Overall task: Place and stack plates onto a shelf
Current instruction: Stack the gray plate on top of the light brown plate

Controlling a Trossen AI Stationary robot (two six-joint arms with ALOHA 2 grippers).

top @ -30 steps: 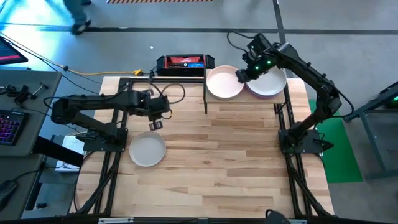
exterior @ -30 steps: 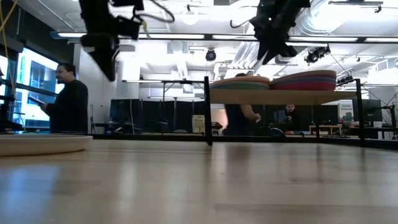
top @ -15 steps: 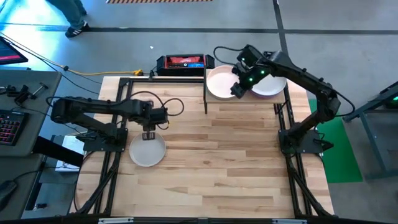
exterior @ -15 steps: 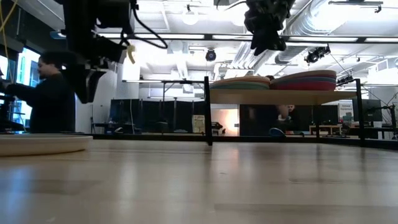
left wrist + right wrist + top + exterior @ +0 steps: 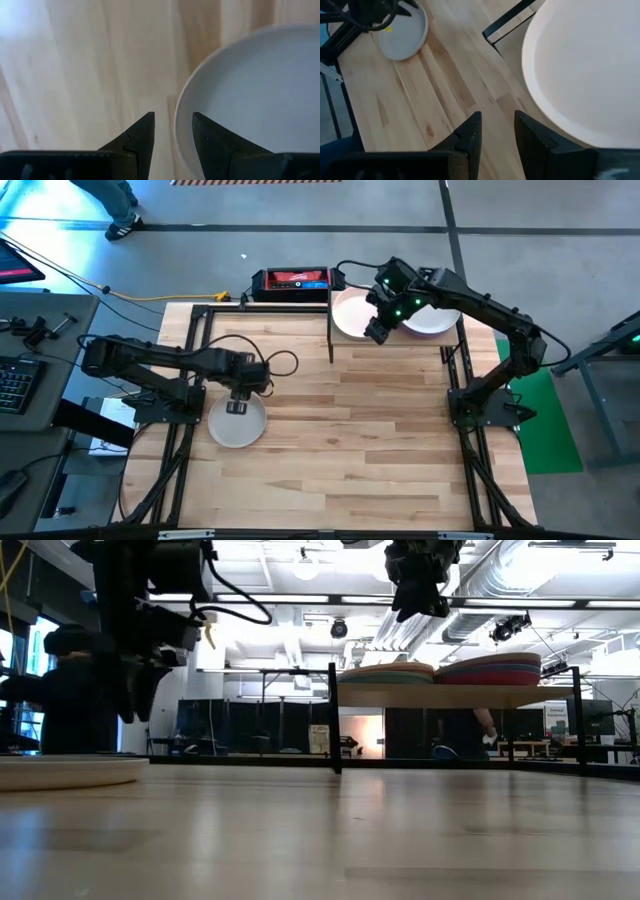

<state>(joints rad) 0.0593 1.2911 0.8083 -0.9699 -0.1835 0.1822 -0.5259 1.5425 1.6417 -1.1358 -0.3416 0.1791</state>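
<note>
Left gripper (image 5: 236, 406) hangs over the far rim of the round matte grey plate (image 5: 237, 422), fingers apart, straddling the rim edge in the left wrist view, nothing clamped. That plate lies flat on the plank-topped wooden table (image 5: 350, 430), well apart from the small light-wood shelf with black posts (image 5: 455, 696). Right gripper (image 5: 376, 330) hovers above the shelf's near edge by the cream plate (image 5: 352, 313), fingers apart, empty. White plate (image 5: 435, 320) tops the other stack on the shelf.

Behind my plank-topped wooden table (image 5: 350, 440) lies a flat black box with a red and blue top (image 5: 297, 280). A yellow cable (image 5: 150, 298) trails across the grey floor. A dark keyboard (image 5: 12, 382) sits on the side desk.
</note>
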